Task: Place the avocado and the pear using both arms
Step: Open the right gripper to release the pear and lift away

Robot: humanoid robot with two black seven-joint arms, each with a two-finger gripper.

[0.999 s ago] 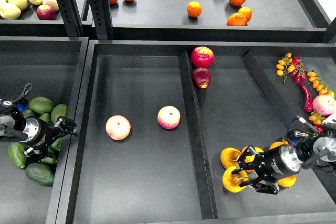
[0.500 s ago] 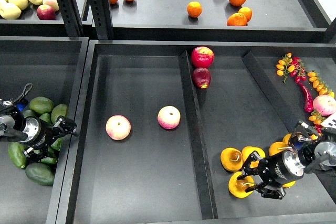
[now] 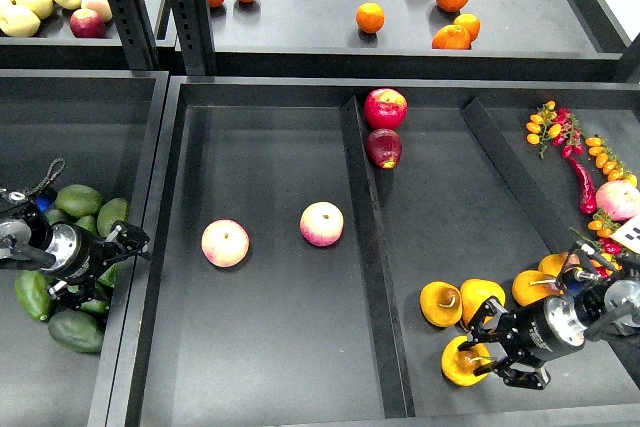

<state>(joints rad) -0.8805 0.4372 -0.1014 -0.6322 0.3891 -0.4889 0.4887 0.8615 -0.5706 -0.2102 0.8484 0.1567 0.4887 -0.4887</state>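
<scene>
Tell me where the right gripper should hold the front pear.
Grip the pear across its round belly, coming in from its right, where the right gripper already sits. Its stem dimple faces up and two more pears lie behind it, so that flank looks freest.

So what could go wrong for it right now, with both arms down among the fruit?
The right gripper sits at one pear with more pears close beside it; pulling away could knock those or let the pear slip.

The left gripper is among piled avocados by the bin wall; it might catch the wall or disturb the pile. It is open and holds nothing.
</scene>
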